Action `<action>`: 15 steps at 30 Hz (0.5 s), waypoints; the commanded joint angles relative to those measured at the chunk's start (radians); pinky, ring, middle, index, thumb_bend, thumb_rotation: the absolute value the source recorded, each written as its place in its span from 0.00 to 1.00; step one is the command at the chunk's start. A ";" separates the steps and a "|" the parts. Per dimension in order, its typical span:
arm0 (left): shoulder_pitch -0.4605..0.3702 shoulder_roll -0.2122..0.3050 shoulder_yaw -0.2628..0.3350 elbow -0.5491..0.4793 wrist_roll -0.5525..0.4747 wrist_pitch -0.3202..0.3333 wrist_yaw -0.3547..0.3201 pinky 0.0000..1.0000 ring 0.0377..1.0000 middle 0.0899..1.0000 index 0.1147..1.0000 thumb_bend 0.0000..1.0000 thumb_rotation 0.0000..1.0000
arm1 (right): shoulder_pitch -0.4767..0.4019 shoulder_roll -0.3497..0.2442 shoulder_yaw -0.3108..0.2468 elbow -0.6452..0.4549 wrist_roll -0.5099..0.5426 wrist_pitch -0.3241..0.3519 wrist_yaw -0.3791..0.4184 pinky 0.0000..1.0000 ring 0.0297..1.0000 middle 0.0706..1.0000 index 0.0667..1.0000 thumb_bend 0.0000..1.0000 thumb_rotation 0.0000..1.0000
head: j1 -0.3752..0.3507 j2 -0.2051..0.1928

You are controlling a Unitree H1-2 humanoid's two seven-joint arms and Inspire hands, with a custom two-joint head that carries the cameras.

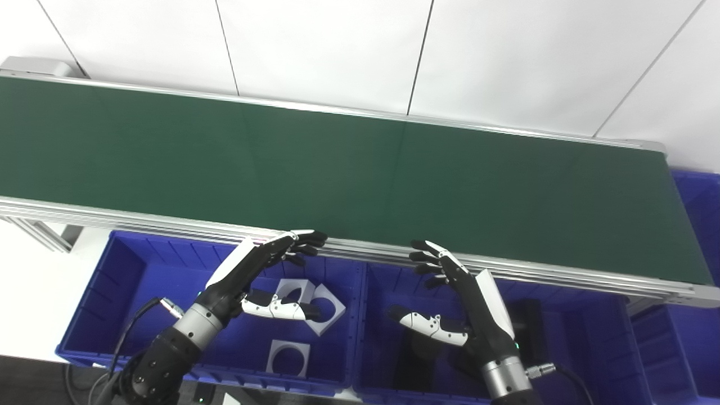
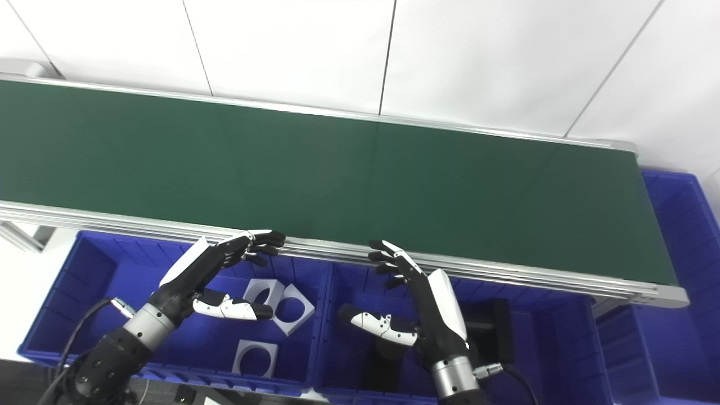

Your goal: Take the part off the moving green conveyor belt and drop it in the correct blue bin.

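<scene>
Two hands hover at the belt's near rail, over the bins. Left hand [image 1: 256, 275]: fingers [image 1: 304, 241] spread, tips at the rail [image 1: 169, 222], thumb out sideways, holding nothing. Right hand [image 1: 461, 304]: fingers likewise apart and empty, tips just short of the rail. Belt [image 1: 360, 169] is bare green along its visible length; no part shows on it. Left bin [image 1: 107, 281], under the left hand, holds three white square plates [image 1: 288, 357] with round holes; two lie overlapping beside the thumb, one apart nearer the front wall. Middle bin [image 1: 377, 337], under the right hand, holds dark blocks [image 1: 529, 332], partly hidden by the hand. A third bin [image 1: 697, 197] sits at the belt's right end. White panelled wall [image 1: 506, 56] behind.
</scene>
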 commanded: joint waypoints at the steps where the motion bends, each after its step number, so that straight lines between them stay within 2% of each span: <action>1: -0.004 0.007 0.021 -0.011 -0.056 -0.050 -0.002 0.72 0.78 0.81 0.82 0.80 0.31 | -0.004 0.015 0.008 -0.031 -0.009 0.015 -0.004 0.62 0.71 0.76 0.82 0.71 0.40 | -0.020 0.000; 5: -0.002 0.009 0.042 -0.003 -0.097 -0.046 -0.010 0.72 0.78 0.81 0.83 0.80 0.31 | -0.005 0.027 0.021 -0.029 -0.038 0.027 -0.008 0.62 0.71 0.76 0.83 0.70 0.41 | -0.093 -0.003; 10: -0.009 0.016 0.054 0.022 -0.118 -0.077 -0.021 0.71 0.78 0.82 0.83 0.79 0.29 | -0.011 0.040 0.029 -0.027 -0.045 0.043 -0.004 0.64 0.73 0.78 0.83 0.72 0.44 | -0.110 0.007; 12: -0.009 0.017 0.060 0.020 -0.130 -0.072 -0.026 0.71 0.78 0.82 0.82 0.79 0.27 | -0.014 0.044 0.033 -0.027 -0.050 0.048 -0.004 0.65 0.73 0.78 0.83 0.73 0.45 | -0.142 0.006; 15: -0.009 0.021 0.070 0.025 -0.136 -0.071 -0.031 0.73 0.79 0.82 0.83 0.81 0.30 | -0.019 0.049 0.042 -0.020 -0.067 0.050 -0.010 0.63 0.73 0.78 0.84 0.73 0.48 | -0.182 0.001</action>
